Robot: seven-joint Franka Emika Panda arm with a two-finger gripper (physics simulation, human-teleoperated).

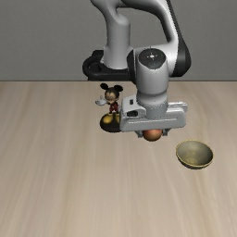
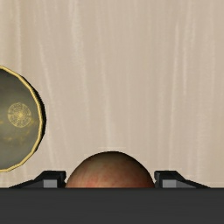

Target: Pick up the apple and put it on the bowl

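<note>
Extending as a pale wood-grain surface (image 1: 56, 185). Carrying a brass-coloured bowl (image 1: 194, 165) sitting upright toward the exterior view's right, and a mouse figurine (image 1: 111, 104) standing upright, well apart from it.

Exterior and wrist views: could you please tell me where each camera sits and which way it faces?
Exterior view: in front of and above the table, facing the robot; shows the arm and the hand gripping the apple, beside a Mickey figure.
Wrist view: on the hand, looking down at the table; both fingertips flank the apple.
Shared: apple, bowl and table.
</note>
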